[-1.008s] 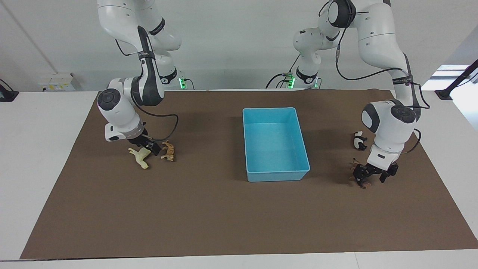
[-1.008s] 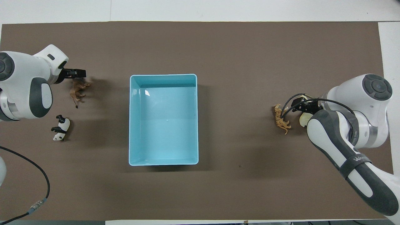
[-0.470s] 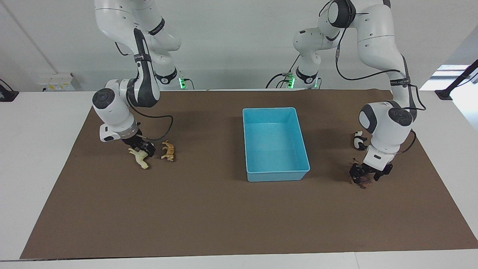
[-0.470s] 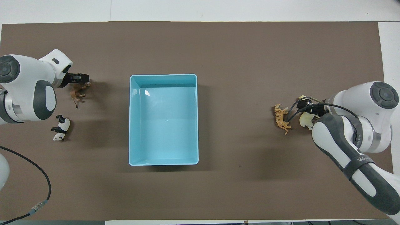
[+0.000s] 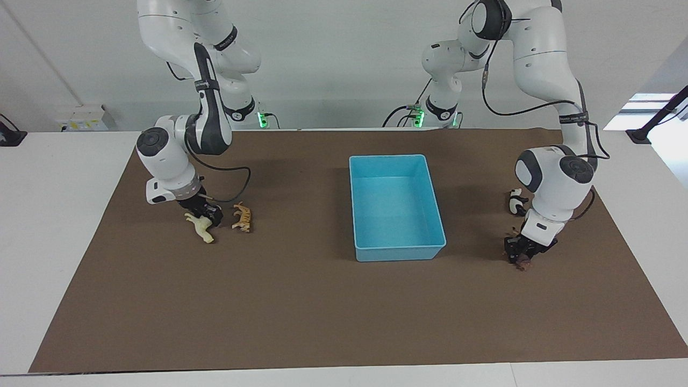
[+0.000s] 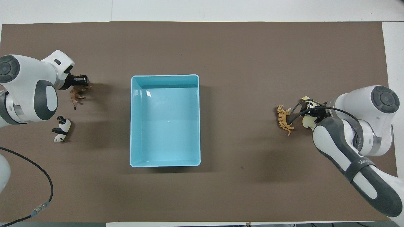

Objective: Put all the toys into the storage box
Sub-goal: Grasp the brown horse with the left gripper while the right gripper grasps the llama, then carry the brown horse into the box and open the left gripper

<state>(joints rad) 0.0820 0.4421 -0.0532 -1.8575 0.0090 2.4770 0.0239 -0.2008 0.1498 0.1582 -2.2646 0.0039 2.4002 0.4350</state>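
While the left gripper (image 5: 520, 257) pinches the small brown plastic lion (image 6: 78, 93) beside the black-and-white panda figurine (image 6: 61, 129), the right gripper (image 5: 208, 215) is closing around the cream-yellow plastic horse (image 5: 200, 227) beside the orange striped tiger (image 5: 242, 217); bare brown mat (image 5: 301, 301) rings the empty light blue rectangular storage box (image 5: 398, 253).

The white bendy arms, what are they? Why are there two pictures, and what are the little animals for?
They are two robot arms. Each ends in an end effector, a two-finger pincher. One picture looks at the robots from across the table; the other looks down from above them. On the brown mat sit an empty light blue storage box and four toy animals. The left end effector is pinched shut on the brown lion, down on the mat, with the panda nearby. The right end effector is down at the cream horse, beside the orange tiger; I can't tell if it has grabbed it. The toys are meant to go in the box.
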